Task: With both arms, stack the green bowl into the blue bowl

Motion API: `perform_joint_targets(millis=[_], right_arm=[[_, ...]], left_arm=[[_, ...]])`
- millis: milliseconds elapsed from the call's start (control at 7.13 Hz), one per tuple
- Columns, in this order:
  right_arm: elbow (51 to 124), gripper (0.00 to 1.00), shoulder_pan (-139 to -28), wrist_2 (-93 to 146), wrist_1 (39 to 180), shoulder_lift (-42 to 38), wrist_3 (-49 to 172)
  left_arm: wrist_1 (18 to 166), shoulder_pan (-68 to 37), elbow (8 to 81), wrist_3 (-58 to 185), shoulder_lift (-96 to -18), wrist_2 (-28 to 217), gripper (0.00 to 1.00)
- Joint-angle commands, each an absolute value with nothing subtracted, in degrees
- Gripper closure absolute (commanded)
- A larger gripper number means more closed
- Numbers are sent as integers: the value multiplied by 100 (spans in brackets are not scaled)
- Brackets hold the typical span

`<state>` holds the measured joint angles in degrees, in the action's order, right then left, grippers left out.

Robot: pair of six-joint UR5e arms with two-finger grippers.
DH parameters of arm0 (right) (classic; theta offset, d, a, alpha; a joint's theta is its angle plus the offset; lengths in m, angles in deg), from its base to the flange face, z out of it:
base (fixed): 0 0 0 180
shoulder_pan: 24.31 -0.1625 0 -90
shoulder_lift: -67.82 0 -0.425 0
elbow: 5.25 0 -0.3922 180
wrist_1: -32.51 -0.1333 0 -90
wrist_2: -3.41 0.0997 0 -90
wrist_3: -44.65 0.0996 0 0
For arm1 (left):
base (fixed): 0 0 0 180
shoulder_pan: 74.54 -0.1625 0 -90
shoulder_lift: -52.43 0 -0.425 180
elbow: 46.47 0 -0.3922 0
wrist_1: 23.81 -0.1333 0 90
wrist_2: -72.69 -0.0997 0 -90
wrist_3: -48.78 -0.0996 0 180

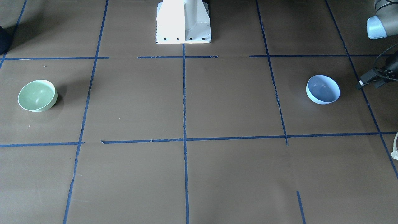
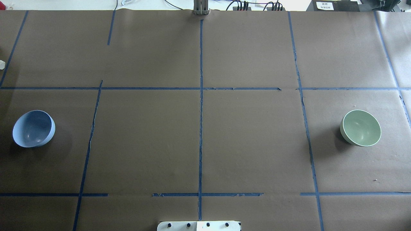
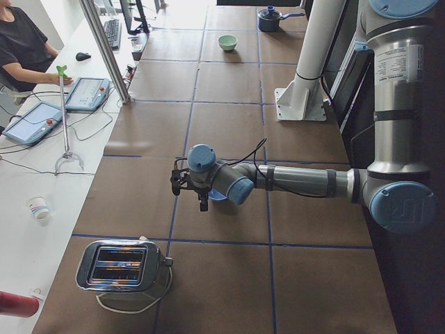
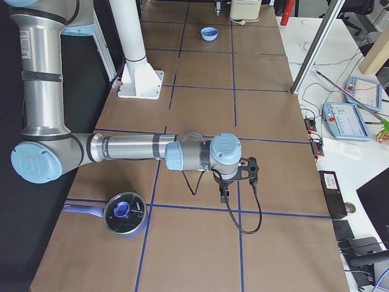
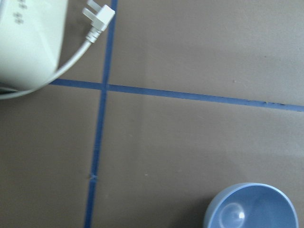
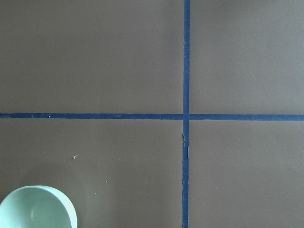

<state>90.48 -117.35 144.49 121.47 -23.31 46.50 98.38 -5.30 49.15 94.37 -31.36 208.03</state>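
Note:
The green bowl (image 2: 361,127) stands upright on the table's right side; it also shows in the front view (image 1: 37,95) and at the bottom left of the right wrist view (image 6: 38,207). The blue bowl (image 2: 33,128) stands upright on the left side, also in the front view (image 1: 322,89) and the left wrist view (image 5: 251,206). My left gripper (image 3: 179,182) hovers above the table just beyond the blue bowl. My right gripper (image 4: 250,169) hovers near the green bowl, which the arm hides in that view. Both grippers are open.
A toaster (image 3: 122,266) with a white cord and plug (image 5: 97,19) sits past the blue bowl at the left end. A lidded pot (image 4: 124,214) sits at the right end. The white pedestal base (image 1: 183,21) stands at the robot's side. Blue tape lines cross the brown table.

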Motion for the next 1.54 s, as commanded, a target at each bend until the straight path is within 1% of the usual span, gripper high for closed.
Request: perform_joint_targets(millis=[0, 140, 280, 421, 561, 701, 841, 981, 1121, 1262, 1402], right_arm=[[9055, 0, -11738, 14491, 12146, -2332, 4650], [9047, 0, -11738, 14492, 12154, -2340, 4650], [9046, 0, -11738, 14492, 12154, -2332, 4650], [9055, 0, -11738, 14492, 12163, -2332, 4650], [9055, 0, -11738, 14492, 12154, -2323, 4659], [9064, 0, -11738, 14492, 12154, -2323, 4676], [9064, 0, -11738, 14492, 12163, -2323, 4676], [9073, 0, -11738, 14500, 12163, -2323, 4676], [9073, 0, -11738, 14500, 12154, -2306, 4676], [9090, 0, -11738, 14500, 12163, -2305, 4676], [9108, 0, -11738, 14526, 12154, -2314, 4676]], left_arm=[[10414, -1325, 4645, 10151, -3115, 20278, 2], [10459, -1511, 4574, 10152, -3115, 20277, 2], [10469, -1634, 4556, 10160, -3115, 20286, 10], [10460, -1662, 4555, 10169, -3115, 20286, 36], [10460, -1662, 4555, 10135, -3115, 20277, 68], [10451, -1662, 4547, 10117, -3107, 20277, 88], [10442, -1662, 4555, 10117, -3107, 20312, 97], [10425, -1636, 4677, 10125, -3046, 20460, 100], [10320, -1610, 4983, 10178, -3002, 20993, 100], [9745, -1522, 5421, 10187, -3079, 21207, 100], [8582, -1565, 6052, 10378, -3489, 21139, 100]])
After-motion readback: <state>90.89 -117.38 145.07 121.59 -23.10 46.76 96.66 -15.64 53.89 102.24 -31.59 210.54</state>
